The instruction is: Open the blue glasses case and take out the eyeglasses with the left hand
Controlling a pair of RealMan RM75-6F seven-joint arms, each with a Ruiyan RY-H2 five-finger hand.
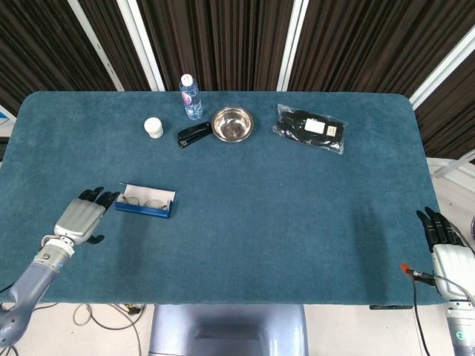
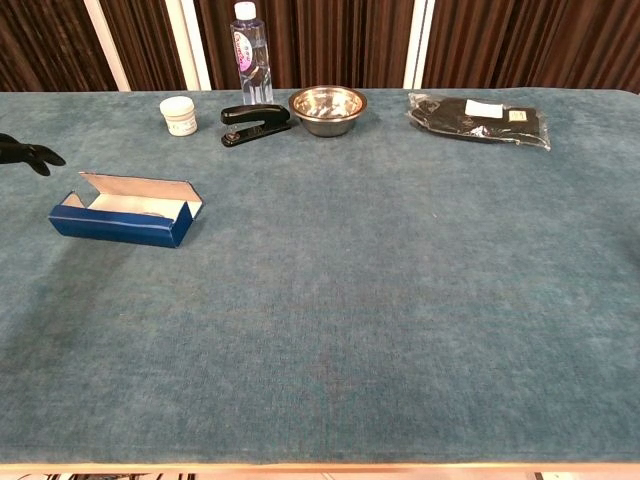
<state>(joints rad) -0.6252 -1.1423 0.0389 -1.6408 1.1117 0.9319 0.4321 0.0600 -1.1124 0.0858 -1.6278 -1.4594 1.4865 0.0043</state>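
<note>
Table (image 1: 260, 222): teal-blue carpet-like cloth, uniform, no pattern.
Glasses case (image 1: 145, 201): dark blue outside, white lining.
Eyeglasses (image 1: 145, 201): thin dark frame.
Left hand (image 1: 80, 219): silver-grey back, black fingers.
Right hand (image 1: 447, 252): white-grey back, black fingers.
Jar (image 1: 154, 127): white.
Water bottle (image 1: 190, 97): clear, white cap, label blue and pink.
Stapler (image 1: 194, 136): black.
Bowl (image 1: 232, 124): shiny steel.
Packet (image 1: 309, 128): black, with white labels.
Backdrop: dark brown vertically ribbed curtain with white posts.

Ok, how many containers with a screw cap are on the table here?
2. The clear water bottle stands at the far edge, and the small white jar sits to its left, nearer the front. The jar lies left of the stapler. None seems hidden.
</note>
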